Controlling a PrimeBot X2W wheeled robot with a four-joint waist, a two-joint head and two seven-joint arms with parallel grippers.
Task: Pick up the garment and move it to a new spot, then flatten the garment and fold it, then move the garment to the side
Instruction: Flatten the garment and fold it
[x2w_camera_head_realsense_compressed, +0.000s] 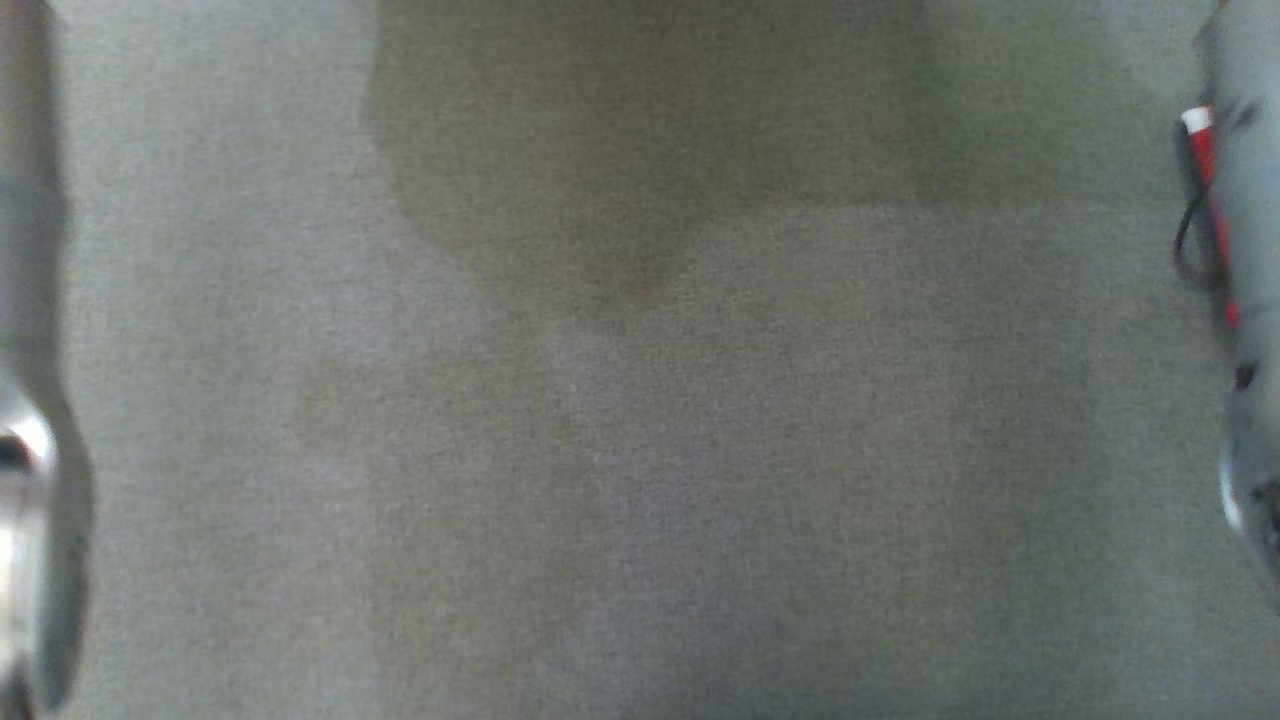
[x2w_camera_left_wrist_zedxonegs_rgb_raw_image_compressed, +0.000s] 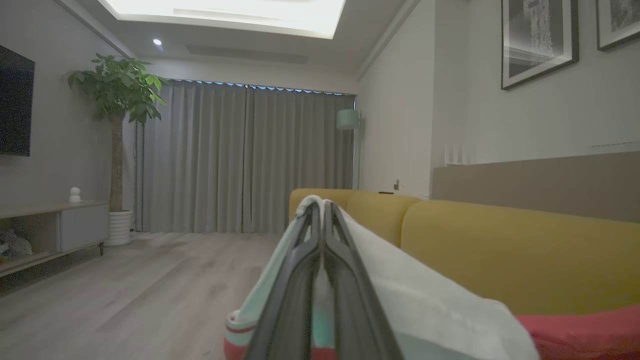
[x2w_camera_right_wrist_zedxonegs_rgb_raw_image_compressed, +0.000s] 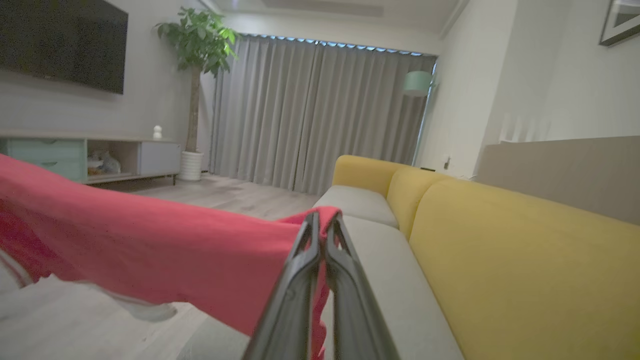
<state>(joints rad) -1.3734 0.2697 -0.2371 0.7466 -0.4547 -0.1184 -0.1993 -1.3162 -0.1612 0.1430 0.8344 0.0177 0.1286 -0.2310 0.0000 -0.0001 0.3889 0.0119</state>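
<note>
Pinching the garment (x2w_camera_right_wrist_zedxonegs_rgb_raw_image_compressed: 150, 250) (aloft), left claw (x2w_camera_left_wrist_zedxonegs_rgb_raw_image_compressed: 324, 204) and right claw (x2w_camera_right_wrist_zedxonegs_rgb_raw_image_compressed: 325, 216) point level.

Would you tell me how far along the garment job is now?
Done: garment picked up. In hand: left pincer and right pincer both clamp it, stretched in the air by the sofa. Left: laying it at a new spot, flattening, folding, moving it aside.

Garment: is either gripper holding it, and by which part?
Both hold the garment: the left gripper is shut on a fold of its pale cloth, the right gripper on a fold of its red cloth.
</note>
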